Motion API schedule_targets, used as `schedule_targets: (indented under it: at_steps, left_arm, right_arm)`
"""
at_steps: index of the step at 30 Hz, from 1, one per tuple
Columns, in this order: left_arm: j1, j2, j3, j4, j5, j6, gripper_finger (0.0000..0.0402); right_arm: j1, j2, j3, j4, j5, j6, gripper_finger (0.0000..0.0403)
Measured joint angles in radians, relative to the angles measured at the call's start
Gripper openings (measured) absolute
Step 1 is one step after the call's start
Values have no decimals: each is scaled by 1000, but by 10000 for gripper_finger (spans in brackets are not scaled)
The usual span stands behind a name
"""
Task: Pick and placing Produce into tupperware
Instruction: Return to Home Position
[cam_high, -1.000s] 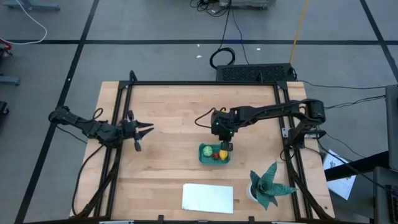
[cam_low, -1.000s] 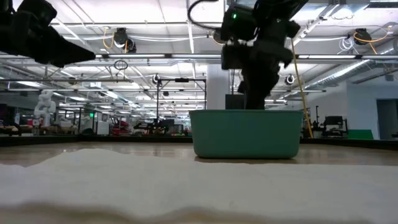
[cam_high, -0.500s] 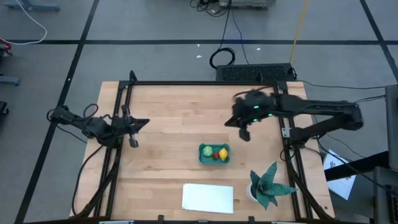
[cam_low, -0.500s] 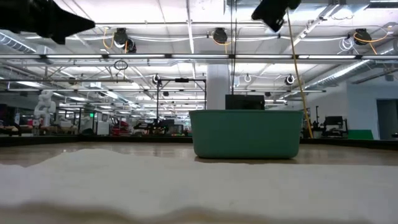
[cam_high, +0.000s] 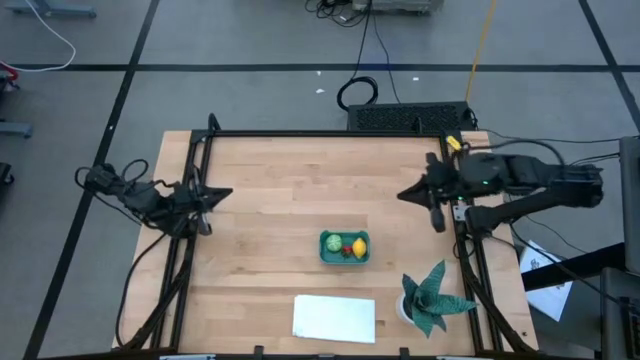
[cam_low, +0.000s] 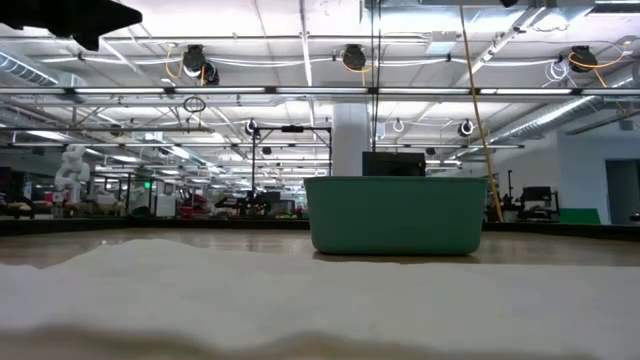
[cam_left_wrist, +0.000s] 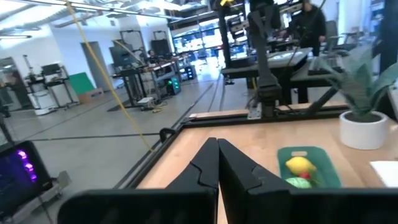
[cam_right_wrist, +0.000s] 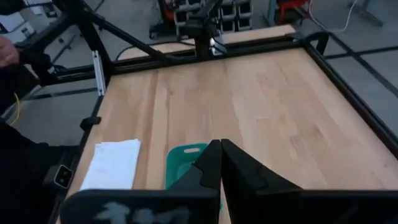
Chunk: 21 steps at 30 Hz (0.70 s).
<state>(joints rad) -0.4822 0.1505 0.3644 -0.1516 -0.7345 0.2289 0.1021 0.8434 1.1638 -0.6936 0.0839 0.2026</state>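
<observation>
produce in, both arms held clear

the right gripper (cam_right_wrist: 219, 146), clenched on nothing, hangs well to the right of the tupperware (cam_high: 323, 250). the left gripper (cam_left_wrist: 217, 144), clenched and empty too, sits well to its left. the lemon (cam_high: 358, 246), green piece (cam_high: 333, 242) and red piece (cam_high: 347, 251) lie inside it, so nothing seems left to carry.

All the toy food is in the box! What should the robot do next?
Probably tuck the right claw back to rest, since nothing seems left to pick: the yellow toy lemon, round light-green piece and small red piece lie in the teal plastic tub. The left claw waits off to the left.
</observation>
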Motion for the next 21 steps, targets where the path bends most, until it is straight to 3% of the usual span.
schedule_targets:
  at_steps: [5, 13, 21]
  left_arm:
    - [-52, 0, 26, -35, -16, -14, 1]
    - [-90, -2, 51, -30, -124, 4, 0]
    - [-90, -20, 55, -36, -131, -32, 0]
  right_arm:
    - [65, -124, -98, 32, 75, 18, 0]
    - [38, -383, -328, 165, 123, -10, 0]
    - [-17, -511, -362, 165, 102, -25, 0]
